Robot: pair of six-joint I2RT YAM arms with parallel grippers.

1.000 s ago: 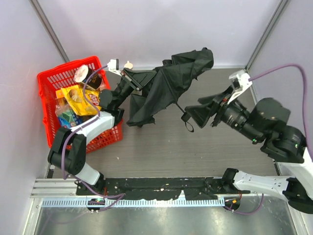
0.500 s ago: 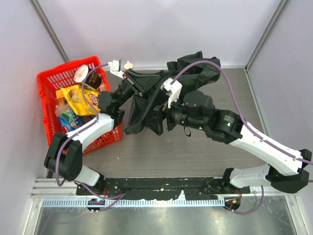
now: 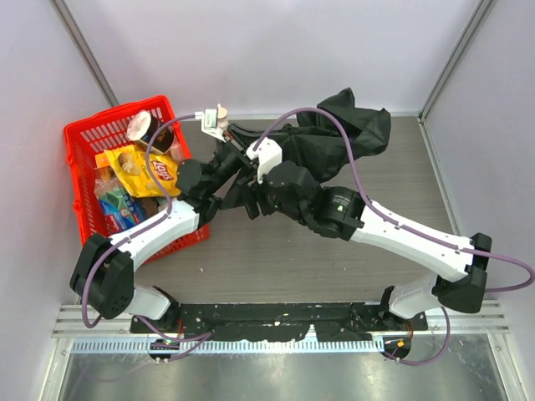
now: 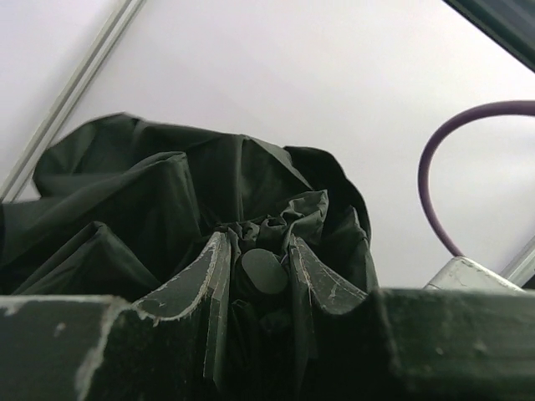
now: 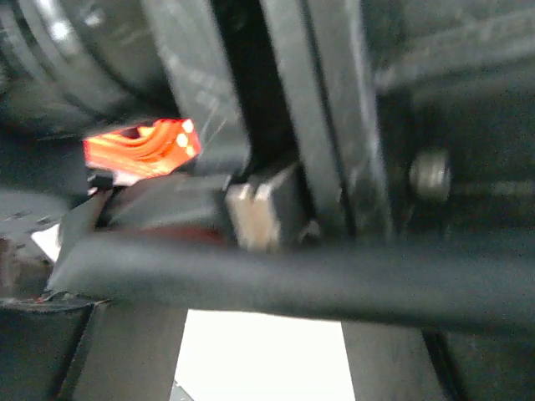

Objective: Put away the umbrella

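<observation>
1. My left pincer (image 4: 261,251) is closed on the umbrella (image 3: 355,134). In the left wrist view its two fingers (image 4: 213,276) sit on either side of a small round black knob, with the dark fabric gathered around it. That grip looks the same as a second ago.
2. The right arm has moved the most. A second ago it was right of centre. Now it has swung across to left of centre, with the right pincer (image 3: 249,197) pressed in close beside the left arm.
3. The right pincer is partly open. From above it is in among dark shapes, and its wrist view is a close blur of black parts with a sliver of orange-red.
4. The umbrella was hanging spread across the middle. It is now bunched up along the far edge, right of centre, behind the right arm.
5. The red basket (image 3: 109,115) stays in the far left corner, with the left arm reaching past its right side.
</observation>
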